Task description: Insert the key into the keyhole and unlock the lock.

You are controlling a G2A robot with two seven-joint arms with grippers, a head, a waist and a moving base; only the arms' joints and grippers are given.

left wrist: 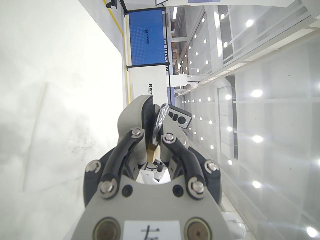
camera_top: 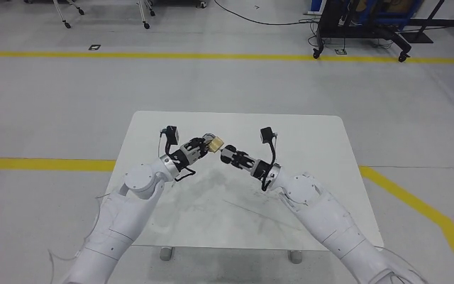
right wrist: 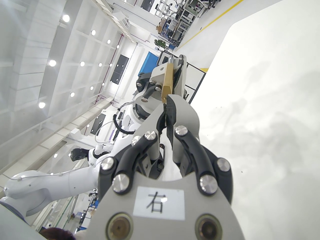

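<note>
Two claws meet above the middle of the bench [camera_top: 298, 213] in the top view, both lifted clear of it. The left claw [camera_top: 206, 143] is clenched on a brass lock [camera_top: 213, 145]. Its wrist view shows the pads pressed to the flat faces, with the shackle [left wrist: 160, 119] at the fingertips. The right claw [camera_top: 227, 152] is clenched too, its pads almost together. What it pinches is hidden, though by the task it is probably the key.

The lock lies just left of and slightly above the right claw in the top view, and the two touch or nearly so. In the right wrist view the lock's [right wrist: 167, 81] long axis runs straight on from the fingertips, the bare brass end nearest. I judge the keyhole to be in that end, so the push should follow this axis, and only the right arm is free to make it.
</note>
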